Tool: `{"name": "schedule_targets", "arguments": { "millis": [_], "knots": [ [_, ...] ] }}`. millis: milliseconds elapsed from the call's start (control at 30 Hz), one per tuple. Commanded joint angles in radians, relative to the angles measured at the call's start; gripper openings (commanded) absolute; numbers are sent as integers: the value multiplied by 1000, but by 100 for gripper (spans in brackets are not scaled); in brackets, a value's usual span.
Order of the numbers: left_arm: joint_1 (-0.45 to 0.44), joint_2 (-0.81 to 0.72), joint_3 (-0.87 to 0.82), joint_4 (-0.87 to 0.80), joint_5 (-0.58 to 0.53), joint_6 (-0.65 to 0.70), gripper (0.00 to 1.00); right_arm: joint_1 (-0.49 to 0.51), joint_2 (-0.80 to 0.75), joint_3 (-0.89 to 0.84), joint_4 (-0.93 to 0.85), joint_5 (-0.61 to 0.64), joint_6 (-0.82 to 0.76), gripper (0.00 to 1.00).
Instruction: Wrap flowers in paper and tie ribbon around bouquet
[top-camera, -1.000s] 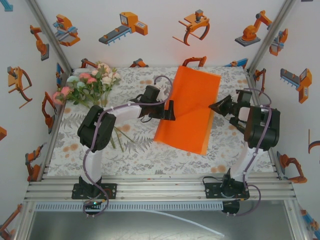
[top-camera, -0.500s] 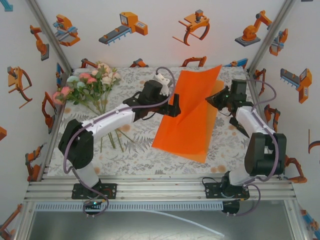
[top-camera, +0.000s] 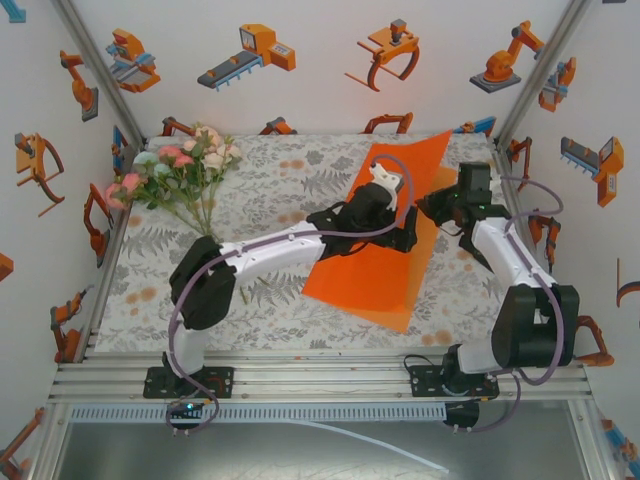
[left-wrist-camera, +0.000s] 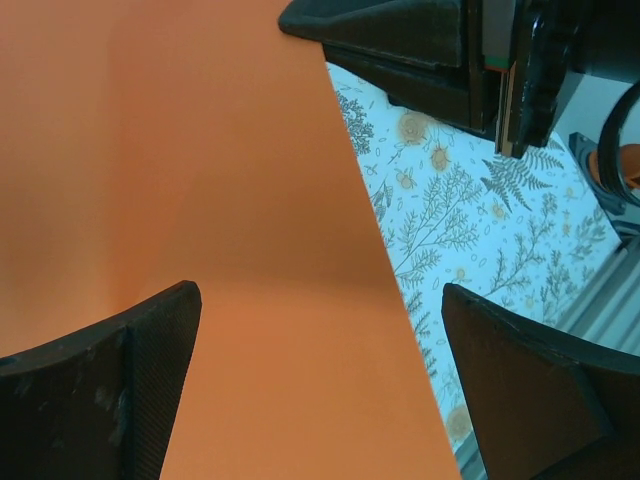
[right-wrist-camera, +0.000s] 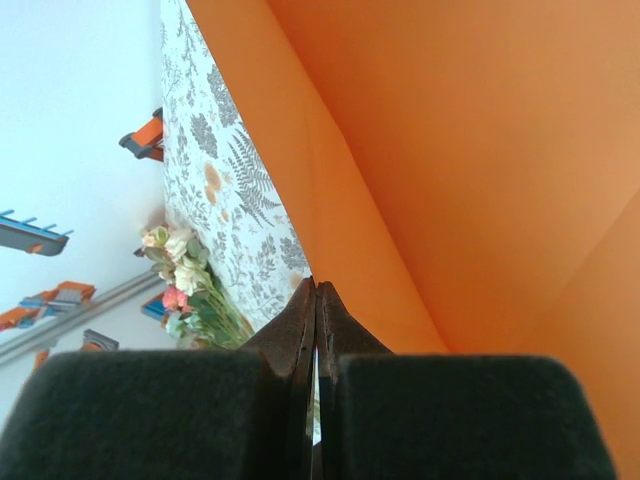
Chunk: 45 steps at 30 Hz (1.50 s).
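- The orange paper (top-camera: 375, 270) lies right of centre on the tablecloth (top-camera: 270, 185), with its far right corner lifted and the sheet bowed.
- The right gripper (top-camera: 432, 207) is clenched at the sheet's right edge, apparently pinching it. So thin a hold could slip, or tear the paper.
- The left gripper (top-camera: 405, 238) hangs over the sheet's middle with its jaws spread wide, holding nothing. Pressing down on the bowed part would likely crease it.
- The flowers (top-camera: 185, 170) lie at the far left, well apart from the sheet, which could be dragged askew on the way there.
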Motion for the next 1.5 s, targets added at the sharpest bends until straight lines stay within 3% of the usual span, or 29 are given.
{"name": "schedule_targets", "arguments": {
  "millis": [0, 200, 267, 367, 567, 633, 667, 767, 833, 933, 1033, 1233, 1400, 1467],
  "knots": [
    [-34, 41, 59, -12, -75, -2, 98, 19, -25, 37, -45, 42, 91, 0],
    [-57, 88, 100, -70, -138, 3, 100, 31, -2, 64, -69, 45, 103, 0],
    [-59, 92, 109, -112, -185, 15, 94, 34, 3, 72, -78, 46, 98, 0],
    [-56, 93, 120, -154, -222, 40, 70, 34, 17, 90, -103, 43, 91, 0],
    [-11, 53, 81, -96, -41, -3, 22, 34, 40, 124, -141, 50, 20, 1],
    [10, 29, 73, -98, 7, -38, 4, 34, 45, 155, -159, 48, -55, 16],
    [19, 19, 69, -101, 18, -47, 0, 34, 44, 177, -174, 45, -107, 25],
    [42, -23, 56, -107, 46, -64, 0, 16, 16, 223, -193, -8, -259, 52],
    [62, -50, 52, -109, 79, -93, 0, -24, -20, 225, -194, -93, -353, 56],
    [97, -94, 20, -97, 105, -134, 0, -116, -85, 165, -190, -192, -421, 56],
    [141, -152, -33, -74, 114, -173, 0, -197, -133, 41, -175, -190, -392, 53],
    [218, -259, -101, -104, 123, -184, 0, -197, -54, -108, -7, -286, -347, 40],
    [296, -344, -199, -153, 78, -175, 0, -125, 104, -61, -19, -200, -474, 9],
    [335, -366, -241, -160, 61, -166, 0, -115, 166, -52, 0, -182, -479, 2]
  ]
}}
